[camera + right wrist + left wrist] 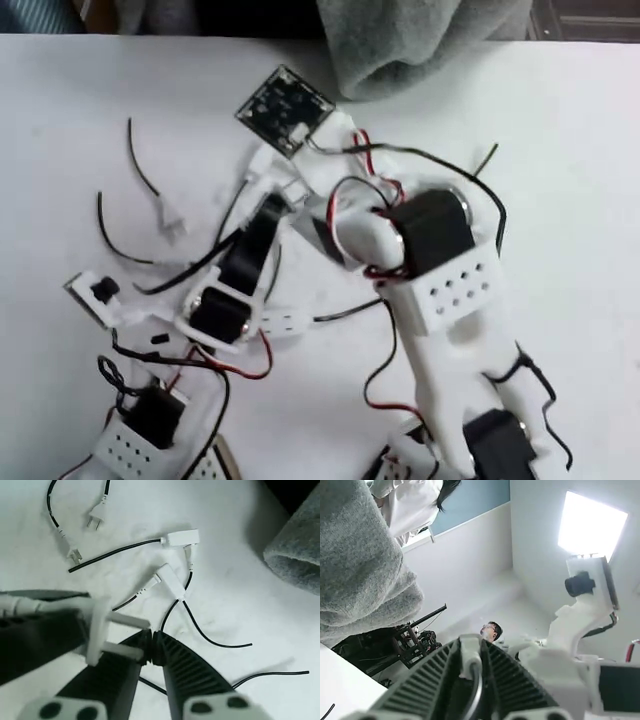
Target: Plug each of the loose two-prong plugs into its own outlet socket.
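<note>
Left side of table (560, 150): two loose plugs (95, 519), unplugged. Middle: sockets (180, 537), fill state unclear; left gripper (471, 652) clamped on white two-prong plug (100, 630); right gripper (151, 647) pinched closed at its prong tip, whether gripping it unclear. Most insertions apparently remain.

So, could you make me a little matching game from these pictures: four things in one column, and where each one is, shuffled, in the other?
Things:
1. grey cloth
2. black square board
3. loose plug
4. white plug

Places:
A. clamped in the left end effector
B. lying free on the table, prongs bare
C. overlapping the table's far edge
D. fixed on an arm, above the table

Pairs: 1-C, 2-D, 3-B, 4-A.
</note>
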